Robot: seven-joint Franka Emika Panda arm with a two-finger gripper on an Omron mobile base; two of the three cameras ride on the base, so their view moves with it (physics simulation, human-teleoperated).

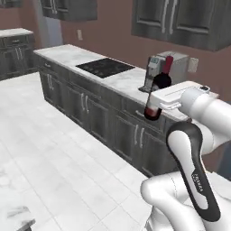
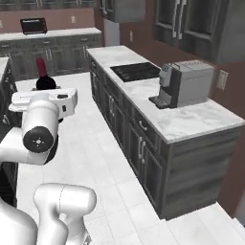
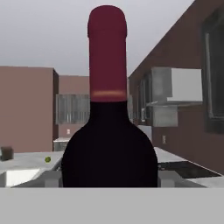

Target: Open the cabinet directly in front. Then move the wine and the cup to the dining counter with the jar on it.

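Wine: the wine [image 1: 158, 90] hangs upright in the air in front of the white hand, clear of any desk; in the left base view it sits at about 2 o'clock, its red neck up.
Fingers: the fingers [image 3: 109, 186] are clasped around the bottle's dark body, which rises between them in the hand view; their tips are hidden behind it.
Arm: bent and raised, with the hand level and the bottle [image 2: 44, 81] peeking over it at 10 o'clock in the right base view.
Surroundings: a marble wall desk [image 2: 191, 122] with a coffee machine [image 2: 184, 83] and a black hob [image 1: 104, 66] runs alongside; grey upper cabinets [image 1: 180, 20] hang above, doors shut as far as I can see.
Done: the bottle is picked up and, I judge, under carriage.
Left: setting the wine on the dining counter, then fetching the cup; neither the cup nor the jar can be made out here.
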